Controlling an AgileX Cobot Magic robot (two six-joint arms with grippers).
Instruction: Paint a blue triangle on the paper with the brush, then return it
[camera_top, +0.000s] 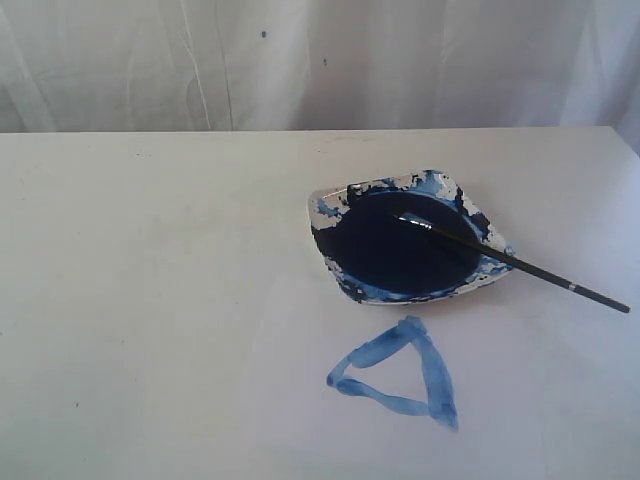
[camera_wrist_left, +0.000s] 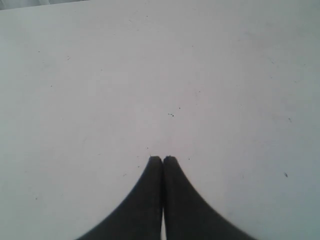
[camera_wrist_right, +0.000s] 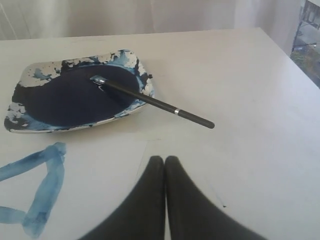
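A streaky blue triangle is painted on the white paper, just in front of the paint dish. The black brush lies across the dish, bristle tip in the dark navy paint, handle sticking out over the rim onto the table. My right gripper is shut and empty, hovering a short way from the brush handle. Over bare white surface, my left gripper is shut with nothing in it. Neither gripper shows in the exterior view.
The white table ends at a wrinkled white backdrop curtain. Its right edge shows in the right wrist view. The paper's corner edge lies close to my right gripper.
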